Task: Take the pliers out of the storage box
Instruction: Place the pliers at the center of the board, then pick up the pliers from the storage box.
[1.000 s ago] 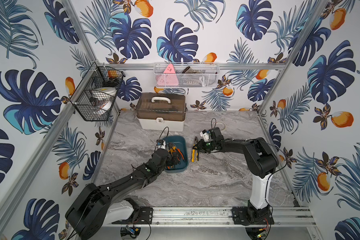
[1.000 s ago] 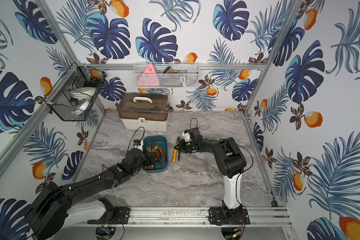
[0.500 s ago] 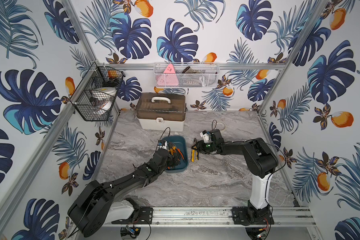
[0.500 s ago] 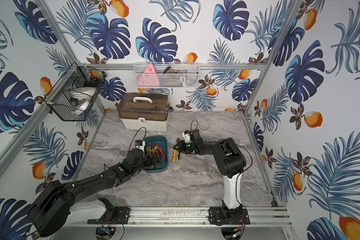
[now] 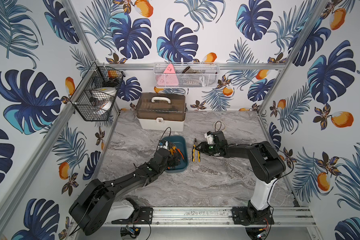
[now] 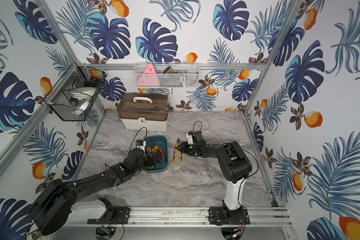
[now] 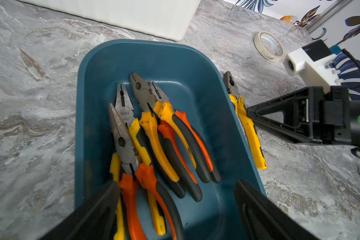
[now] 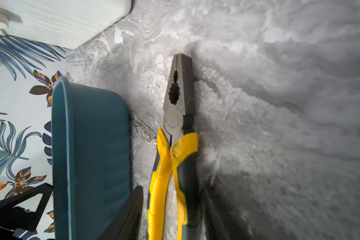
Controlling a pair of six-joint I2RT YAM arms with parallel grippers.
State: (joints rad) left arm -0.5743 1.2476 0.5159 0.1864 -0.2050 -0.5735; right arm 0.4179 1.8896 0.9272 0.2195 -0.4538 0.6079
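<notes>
The storage box (image 5: 180, 138) (image 6: 163, 143) is a dark teal tray in the middle of the marble table. Several pliers (image 7: 148, 124) with yellow-black and orange-black handles lie side by side in it. My left gripper (image 7: 177, 184) hangs open low over their handle ends, and an orange handle lies between its fingers without being gripped. One more yellow-black pair of pliers (image 5: 195, 152) (image 8: 175, 145) lies flat on the table just right of the tray. My right gripper (image 8: 174, 191) is open, with one finger on each side of that pair's handles and a gap showing.
A white case with a brown lid (image 5: 161, 113) stands behind the tray. A roll of masking tape (image 5: 220, 125) lies at the back right. A black wire basket (image 5: 96, 97) and a white mesh basket (image 5: 186, 75) hang on the walls.
My right gripper has opened and let go of the yellow-black pliers, which now rest on the table beside the tray. The left gripper has stayed open over the tray, barely moving.
</notes>
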